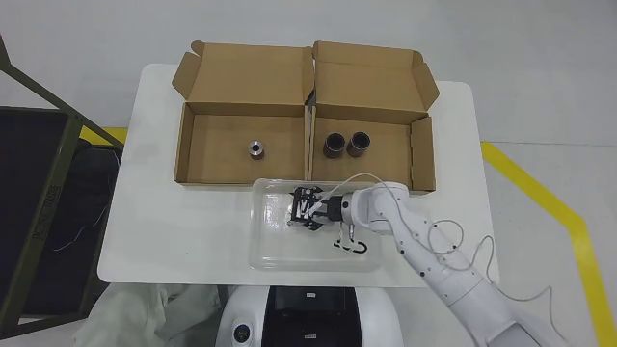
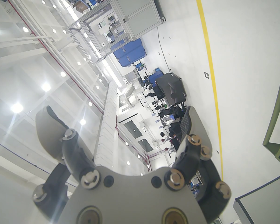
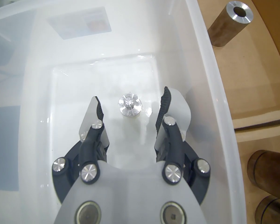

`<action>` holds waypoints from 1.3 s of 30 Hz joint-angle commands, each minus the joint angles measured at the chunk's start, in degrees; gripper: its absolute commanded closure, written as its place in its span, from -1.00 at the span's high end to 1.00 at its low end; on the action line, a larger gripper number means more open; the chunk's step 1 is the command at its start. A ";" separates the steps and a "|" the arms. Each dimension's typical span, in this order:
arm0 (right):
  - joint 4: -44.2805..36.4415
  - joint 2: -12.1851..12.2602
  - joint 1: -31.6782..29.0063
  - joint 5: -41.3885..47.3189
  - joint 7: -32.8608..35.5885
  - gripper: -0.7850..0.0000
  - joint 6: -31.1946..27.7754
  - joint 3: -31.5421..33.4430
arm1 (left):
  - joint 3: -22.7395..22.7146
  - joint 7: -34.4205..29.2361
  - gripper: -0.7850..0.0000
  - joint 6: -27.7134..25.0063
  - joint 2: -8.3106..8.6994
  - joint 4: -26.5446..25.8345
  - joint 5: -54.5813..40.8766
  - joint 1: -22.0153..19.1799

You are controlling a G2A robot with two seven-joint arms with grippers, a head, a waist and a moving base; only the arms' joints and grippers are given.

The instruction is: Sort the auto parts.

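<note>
My right gripper [image 3: 131, 95] hangs open inside the clear plastic bin [image 3: 200, 47], its fingers either side of a small silver round part [image 3: 130, 105] that lies on the bin floor, with a gap on both sides. From above, the same gripper [image 1: 307, 207] is over the back middle of the bin [image 1: 265, 251]. Behind the bin stand two open cardboard boxes. The left box [image 1: 193, 154] holds one silver-topped cylinder [image 1: 254, 149], and the right box [image 1: 419, 154] holds two dark cylinders [image 1: 335, 143]. My left gripper [image 2: 117, 113] is open and empty, pointing away at the room.
The bin and both boxes sit on a white table [image 1: 145, 202], with bare surface to the left and right. A small black curved item [image 1: 349, 244] shows near the bin's front right. In the right wrist view the silver-topped cylinder [image 3: 231, 23] stands just beyond the bin wall.
</note>
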 commanded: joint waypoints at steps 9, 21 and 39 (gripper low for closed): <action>1.17 -0.06 0.80 0.34 -0.92 -0.41 -0.25 -0.66 | 0.00 0.00 1.00 0.00 0.00 0.00 0.00 0.00; -0.06 0.52 0.74 0.69 -3.89 -1.00 -2.67 -0.30 | 0.00 0.00 1.00 0.00 0.00 0.00 0.00 0.00; -14.36 2.96 -3.31 0.07 -10.24 -1.00 -5.65 4.14 | 0.00 0.00 1.00 0.00 0.00 0.00 0.00 0.00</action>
